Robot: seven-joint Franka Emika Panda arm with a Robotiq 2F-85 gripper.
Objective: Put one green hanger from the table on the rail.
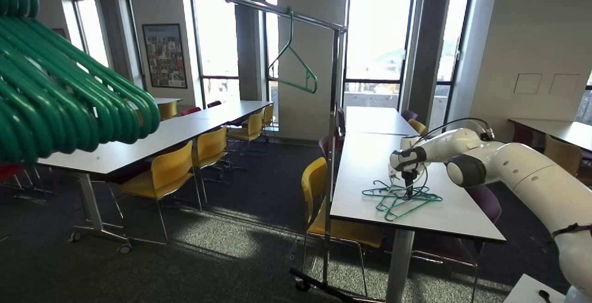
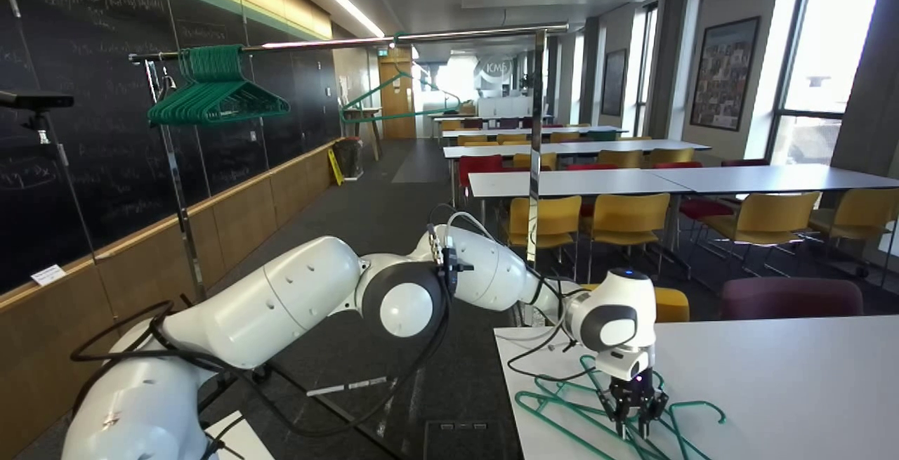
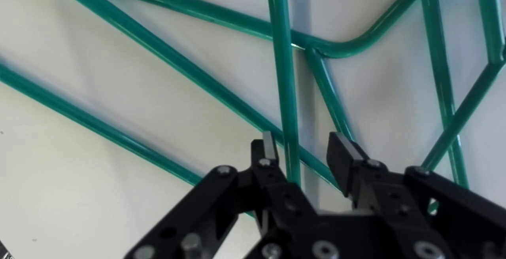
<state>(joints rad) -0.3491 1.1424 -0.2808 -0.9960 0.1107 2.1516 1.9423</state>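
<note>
End effector [image 3: 303, 145] astride hanger [image 3: 284, 73], wrist view

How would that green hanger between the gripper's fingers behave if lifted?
The hanger is probably light and fairly stiff, as its bar looks thin but straight. Its glossy, rounded surface may prove slippery. It might also snag, since that bar crosses over another hanger.

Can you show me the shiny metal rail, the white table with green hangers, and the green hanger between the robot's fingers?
Shiny grey metal rail [image 2: 349, 42]: in an exterior view, midway along.
White rectangular table [image 2: 779, 390]: in an exterior view, bare tabletop.
Thin green clothes hanger [image 3: 286, 77]: in the wrist view, straight rod.
</note>
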